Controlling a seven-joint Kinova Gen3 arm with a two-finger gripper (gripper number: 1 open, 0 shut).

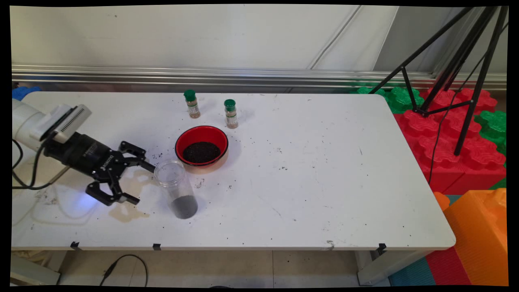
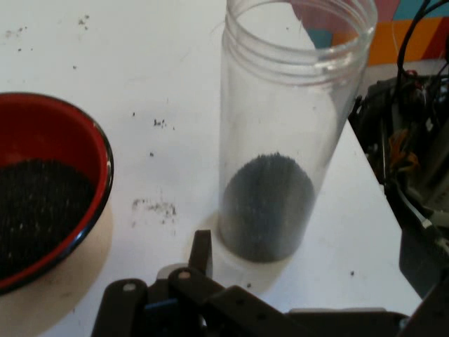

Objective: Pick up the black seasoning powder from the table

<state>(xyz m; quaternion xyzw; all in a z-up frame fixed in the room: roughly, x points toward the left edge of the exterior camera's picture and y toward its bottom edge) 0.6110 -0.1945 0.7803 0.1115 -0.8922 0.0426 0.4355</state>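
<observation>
My black gripper [image 1: 140,183] is open, low over the table's left part, pointing right. Just in front of its fingertips stands a clear plastic jar [image 1: 176,189] without a lid, with a layer of dark grains at the bottom. The upper fingertip is close to the jar's rim; nothing is between the fingers. In the hand view the jar [image 2: 280,140] stands straight ahead, with one finger [image 2: 201,254] just short of its base. A red bowl [image 1: 201,146] of dark grains sits behind and right of the jar, and shows as the red bowl [image 2: 42,196] at the hand view's left.
Two small spice bottles with green caps [image 1: 192,104] [image 1: 230,114] stand behind the bowl. Loose dark grains lie scattered on the white table [image 1: 324,182], and the gripper's brownish shadow [image 1: 127,211] lies below it. A black tripod [image 1: 458,69] and coloured foam blocks [image 1: 450,134] stand beyond the right edge.
</observation>
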